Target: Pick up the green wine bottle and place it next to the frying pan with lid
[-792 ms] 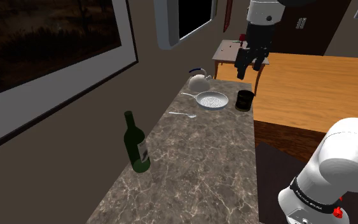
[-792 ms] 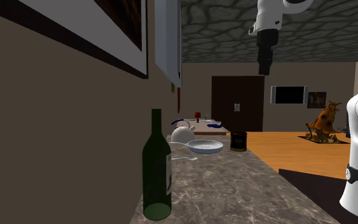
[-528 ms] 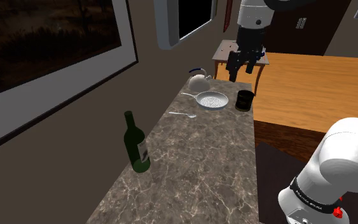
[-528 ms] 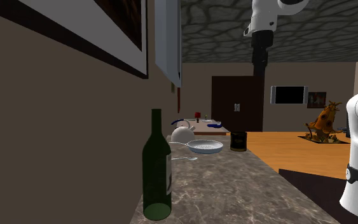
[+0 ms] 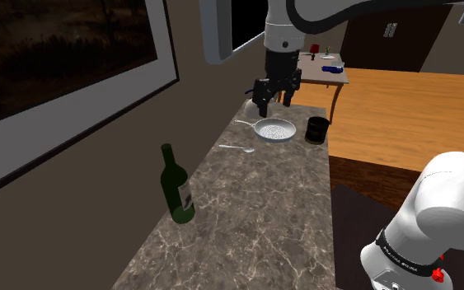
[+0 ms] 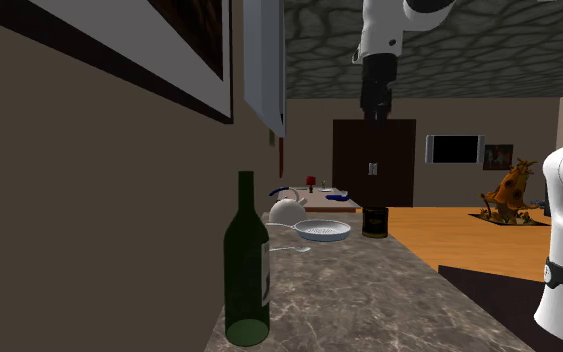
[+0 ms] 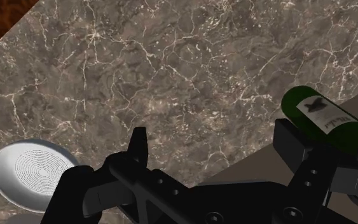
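Green bottle (image 7: 327, 119) well away from wide-spread tool (image 7: 214, 135)

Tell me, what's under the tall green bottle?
The tall dark green wine bottle stands upright on the brown, white-veined marble countertop. The patch of stone right beneath its base is covered, so it cannot be seen.

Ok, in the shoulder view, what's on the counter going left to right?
bottle → spoon → pan → mug
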### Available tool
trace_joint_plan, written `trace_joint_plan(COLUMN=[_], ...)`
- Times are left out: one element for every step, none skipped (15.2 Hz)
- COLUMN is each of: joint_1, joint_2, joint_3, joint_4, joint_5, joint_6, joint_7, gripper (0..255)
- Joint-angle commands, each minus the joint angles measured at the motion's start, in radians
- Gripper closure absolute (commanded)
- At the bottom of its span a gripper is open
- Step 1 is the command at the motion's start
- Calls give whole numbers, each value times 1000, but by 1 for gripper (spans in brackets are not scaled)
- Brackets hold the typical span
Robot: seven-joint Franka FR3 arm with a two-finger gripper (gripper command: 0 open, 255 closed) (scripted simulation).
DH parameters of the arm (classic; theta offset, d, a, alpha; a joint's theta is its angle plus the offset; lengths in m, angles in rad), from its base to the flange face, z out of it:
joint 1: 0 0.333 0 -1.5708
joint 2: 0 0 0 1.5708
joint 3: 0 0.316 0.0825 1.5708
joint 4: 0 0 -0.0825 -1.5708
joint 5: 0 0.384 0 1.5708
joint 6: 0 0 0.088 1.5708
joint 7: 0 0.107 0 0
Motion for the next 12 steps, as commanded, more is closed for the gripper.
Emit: trace_joint_plan(joint_1=[6,9,13,16,19,22,26,30,34,38,44,49], joint_2=[59,90,121,153,185,218,251,285,319,354,389,425], joint_3=[23,36,49,61,73,85,97,108,119,129,139,148], joint_4=[28,47,66,87,109,133,157,183,210,238,268,299], joint_5=[8,11,13,14,14,13,10,7,3,-3,-9,-16], joint_6=[32,44,56,67,77,86,95,103,110,116,121,125], joint_7=[30,46,63,79,96,113,130,147,164,181,199,216], gripper=[0,0,0,0,0,0,0,0,0,0,0,0])
